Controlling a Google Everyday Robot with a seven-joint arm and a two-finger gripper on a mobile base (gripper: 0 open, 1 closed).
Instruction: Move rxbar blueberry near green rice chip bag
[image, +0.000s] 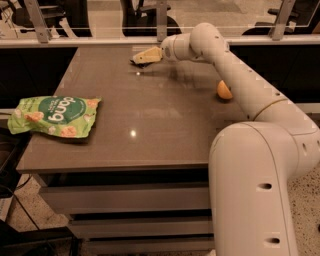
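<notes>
The green rice chip bag (54, 116) lies flat at the table's left edge, light green with a darker circle and white lettering. The rxbar blueberry (135, 62) shows only as a small dark sliver at the far middle of the table, mostly hidden under the gripper's tip. My gripper (141, 57) reaches in from the right, low over the table top and right at the bar. The bar and the bag are far apart.
An orange fruit (224, 90) sits at the table's right side, behind my arm (235, 65). The brown table (150, 130) has drawers below its front edge. A railing and chairs stand behind the far edge.
</notes>
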